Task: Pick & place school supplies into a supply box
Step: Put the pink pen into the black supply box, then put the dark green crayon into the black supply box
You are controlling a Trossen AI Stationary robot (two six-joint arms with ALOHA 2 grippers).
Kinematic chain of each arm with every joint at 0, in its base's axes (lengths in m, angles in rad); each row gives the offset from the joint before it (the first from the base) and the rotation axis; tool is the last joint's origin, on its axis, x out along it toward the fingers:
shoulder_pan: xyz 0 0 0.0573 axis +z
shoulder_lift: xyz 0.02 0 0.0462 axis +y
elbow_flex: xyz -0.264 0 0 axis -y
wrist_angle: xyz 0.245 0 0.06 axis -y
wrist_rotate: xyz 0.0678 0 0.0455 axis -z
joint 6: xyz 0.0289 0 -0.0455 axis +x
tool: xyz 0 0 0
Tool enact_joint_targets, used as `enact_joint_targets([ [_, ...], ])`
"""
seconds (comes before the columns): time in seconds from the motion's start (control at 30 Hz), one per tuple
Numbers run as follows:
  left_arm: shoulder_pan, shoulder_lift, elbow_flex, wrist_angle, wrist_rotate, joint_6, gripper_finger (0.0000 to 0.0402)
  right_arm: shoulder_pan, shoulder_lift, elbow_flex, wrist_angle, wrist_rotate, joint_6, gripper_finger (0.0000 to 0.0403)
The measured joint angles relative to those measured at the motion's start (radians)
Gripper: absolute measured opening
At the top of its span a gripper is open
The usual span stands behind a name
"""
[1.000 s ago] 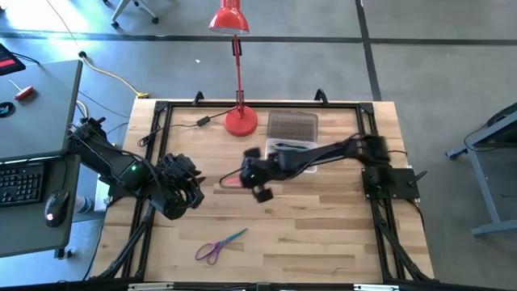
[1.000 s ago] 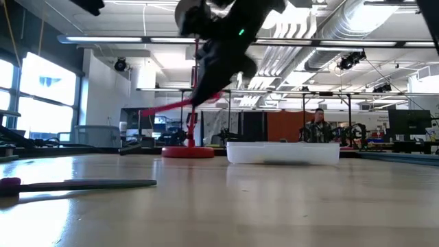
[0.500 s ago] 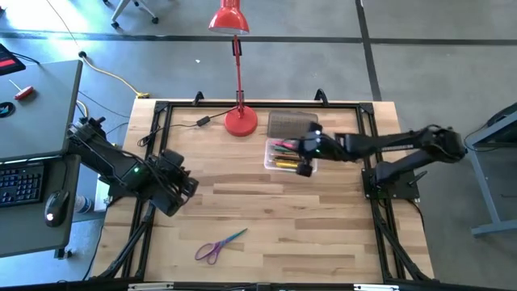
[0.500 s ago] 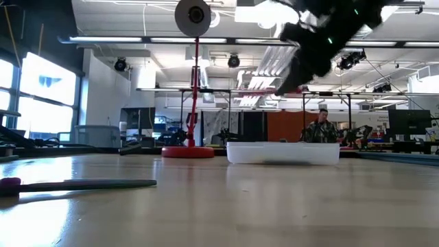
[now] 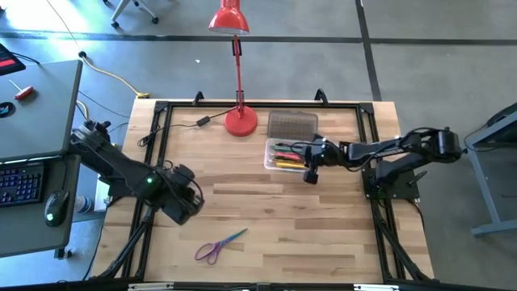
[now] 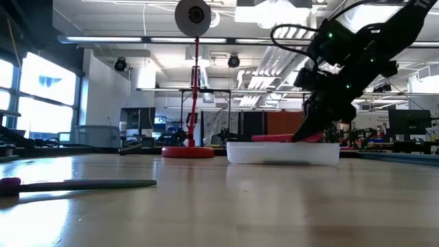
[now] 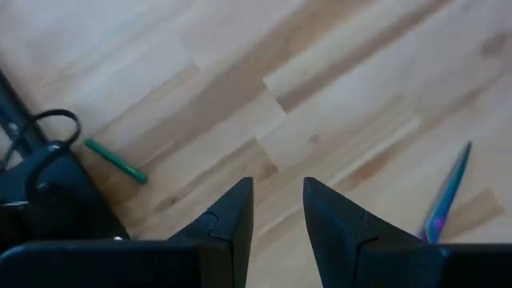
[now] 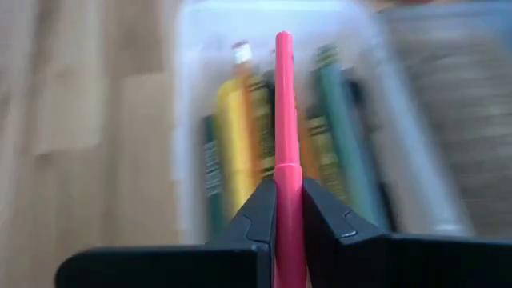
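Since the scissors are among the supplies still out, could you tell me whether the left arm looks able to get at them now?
Probably yes: the left pincer is open and empty, and only bare table separates it from the scissors.

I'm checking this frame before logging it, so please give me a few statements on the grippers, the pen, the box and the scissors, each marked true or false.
1. The right gripper has its jaws shut on a pink pen. True.
2. The pink pen is held over the supply box. True.
3. The supply box is empty. False: yellow, green and orange pens already lie in it.
4. The left gripper holds the scissors. False: its jaws are open and empty above bare table; the scissors lie on the wood.
5. The red lamp stands on the table beside the box's lid. True.
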Motion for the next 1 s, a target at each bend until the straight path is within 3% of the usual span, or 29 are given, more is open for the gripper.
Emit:
enact_joint_targets([
  [0.1,0.0,0.046,0.0,0.025,0.03,0.076,0.014,-0.002,0.033,-0.001,0.008,-0.043,-0.001,0.0021],
  [0.17,0.0,0.074,0.0,-0.006,0.031,0.11,0.014,-0.003,0.045,-0.001,0.036,-0.009,-0.001,0.0024],
  [0.27,0.007,0.12,-0.003,-0.125,0.042,-0.016,0.014,-0.003,0.049,0.001,0.053,0.061,-0.001,0.004],
  [0.37,0.007,0.146,-0.043,-0.167,0.132,-0.061,0.014,-0.003,0.049,0.0,0.059,0.075,0.0,0.0066],
  [0.5,0.006,0.154,-0.14,-0.059,0.251,-0.063,0.014,-0.003,0.049,0.0,0.058,0.073,-0.001,0.0096],
  [0.63,0.007,0.153,-0.24,0.086,0.278,-0.041,0.014,-0.003,0.049,0.0,0.06,0.1,-0.001,0.0114],
  [1.0,0.007,0.111,-0.413,0.093,0.314,-0.303,0.014,-0.003,0.049,0.001,0.066,0.087,-0.001,0.0122],
])
